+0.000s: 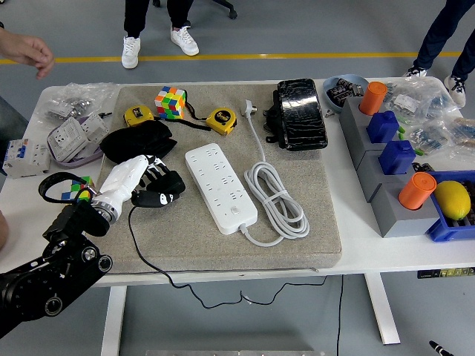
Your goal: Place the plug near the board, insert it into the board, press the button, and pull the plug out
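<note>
A white power strip [220,187] lies slantwise on the grey mat [297,245], its coiled white cord [278,200] at its right. My left hand [145,180] sits left of the strip, near the mat's left edge. Its white fingers [126,176] are curled on a black plug [166,190], which is clear of the strip by a short gap. The plug's thin black cable [141,241] trails down over the table's front edge. A person's hand [30,50] hovers off the table at the top left, touching nothing.
Behind my hand lie a black pouch [137,139], two yellow tape measures [220,120], a colour cube [169,101] and wall sockets [70,137]. A black bag [300,113] sits at the back. Grey blocks with orange and blue pieces [397,159] and a lemon [453,199] fill the right.
</note>
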Robot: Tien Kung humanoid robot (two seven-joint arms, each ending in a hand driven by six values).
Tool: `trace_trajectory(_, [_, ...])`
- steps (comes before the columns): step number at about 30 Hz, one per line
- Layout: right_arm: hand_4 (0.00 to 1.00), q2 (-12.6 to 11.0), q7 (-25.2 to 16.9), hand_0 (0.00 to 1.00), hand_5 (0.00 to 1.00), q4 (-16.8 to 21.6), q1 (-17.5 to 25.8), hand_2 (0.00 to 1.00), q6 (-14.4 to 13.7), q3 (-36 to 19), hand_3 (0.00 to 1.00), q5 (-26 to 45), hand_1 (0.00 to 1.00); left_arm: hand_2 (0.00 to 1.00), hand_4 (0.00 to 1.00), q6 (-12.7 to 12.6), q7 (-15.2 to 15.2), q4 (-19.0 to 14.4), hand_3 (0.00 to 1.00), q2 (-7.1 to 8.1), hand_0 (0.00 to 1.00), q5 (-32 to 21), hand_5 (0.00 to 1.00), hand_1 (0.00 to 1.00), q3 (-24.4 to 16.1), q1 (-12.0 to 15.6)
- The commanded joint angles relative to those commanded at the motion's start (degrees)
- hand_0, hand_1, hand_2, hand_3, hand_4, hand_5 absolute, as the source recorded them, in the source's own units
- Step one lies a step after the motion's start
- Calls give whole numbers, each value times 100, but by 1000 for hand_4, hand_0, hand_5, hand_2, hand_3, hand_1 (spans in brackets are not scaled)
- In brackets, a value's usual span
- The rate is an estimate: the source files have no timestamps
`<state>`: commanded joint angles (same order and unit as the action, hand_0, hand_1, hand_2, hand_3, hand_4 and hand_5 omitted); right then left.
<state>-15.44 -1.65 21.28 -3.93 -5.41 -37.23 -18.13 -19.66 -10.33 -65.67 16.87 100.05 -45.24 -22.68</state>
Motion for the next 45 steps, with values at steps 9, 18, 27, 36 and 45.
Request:
trace_trajectory(9, [951,9,4,570,502,1,-1,612,-10,-1,546,-19,639,829,998,97,61,-173,823,33,681,21,520,794,-237,126])
trace_trajectory(18, [949,14,8,568,503,-6,-12,612,-14,-2,545,-15,639,699,996,-423,690,-435,741,28,519,-752,488,675,-508,277])
trace_trajectory(27, [949,12,13,568,503,-23,-46,612,-31,40,546,10,639,634,942,-671,2313,-165,706,74,478,-2823,494,628,-665,464])
trace_trajectory(36, [947,7,18,570,506,-67,-94,612,-35,121,545,93,639,596,922,-259,3375,-47,637,86,454,-4859,481,597,-1231,757])
trace_trajectory(45, [947,0,27,569,507,-116,-127,612,-36,248,545,179,639,592,922,-15,3316,-57,651,219,447,-5061,505,592,-1657,805])
